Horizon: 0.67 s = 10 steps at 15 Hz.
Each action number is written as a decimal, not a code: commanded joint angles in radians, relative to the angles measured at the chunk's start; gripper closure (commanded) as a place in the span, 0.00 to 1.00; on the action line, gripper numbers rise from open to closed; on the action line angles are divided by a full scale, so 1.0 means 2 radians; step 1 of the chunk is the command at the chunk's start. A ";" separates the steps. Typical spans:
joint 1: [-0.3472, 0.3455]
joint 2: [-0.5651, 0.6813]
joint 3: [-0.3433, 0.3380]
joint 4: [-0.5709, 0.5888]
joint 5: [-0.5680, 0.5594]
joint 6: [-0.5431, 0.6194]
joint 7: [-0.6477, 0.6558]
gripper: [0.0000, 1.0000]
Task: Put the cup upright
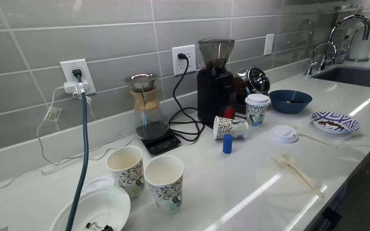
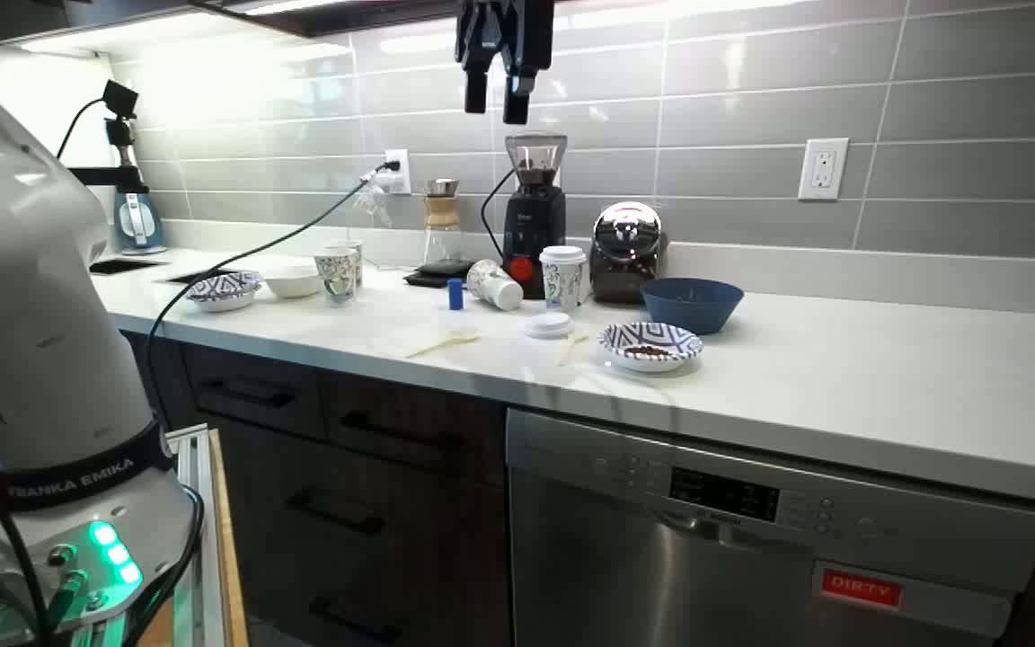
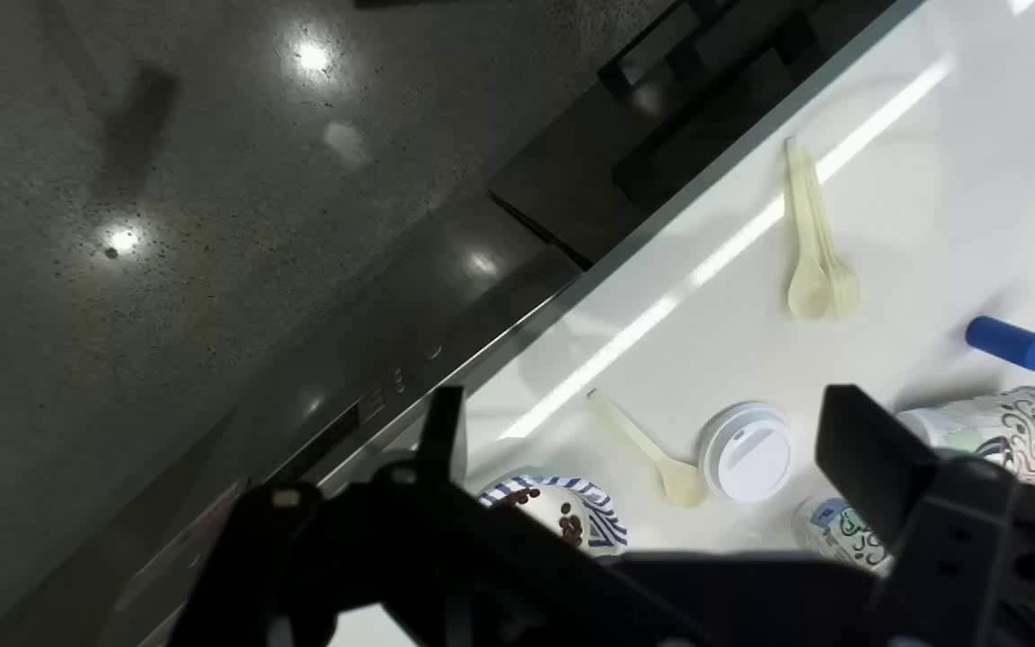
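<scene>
The cup point(image 1: 230, 128) is a white paper cup with a printed swirl pattern, lying on its side on the counter. It also lies in front of the grinder in an exterior view point(image 2: 487, 283), its base toward the counter's front. In the wrist view the cup point(image 3: 1012, 433) is at the right, partly hidden by a finger, its rim at the right. My gripper point(image 2: 496, 102) is high above the counter, well apart from the cup. In the wrist view its fingers point(image 3: 641, 409) are wide apart with nothing held between them.
A blue cylinder point(image 1: 227, 143) stands close to the cup. A lidded cup point(image 1: 257, 109) and black grinder point(image 1: 215, 93) are beside it. A loose lid point(image 3: 751, 458), spoons point(image 3: 809, 243), a patterned bowl point(image 2: 652, 346), blue bowl point(image 2: 693, 305) and two upright cups point(image 1: 165, 186) share the counter.
</scene>
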 commanded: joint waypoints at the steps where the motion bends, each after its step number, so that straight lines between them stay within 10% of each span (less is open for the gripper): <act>1: -0.013 0.002 0.010 0.002 0.004 -0.001 -0.004 0.00; 10: 0.000 -0.007 0.043 -0.005 -0.004 -0.007 0.012 0.00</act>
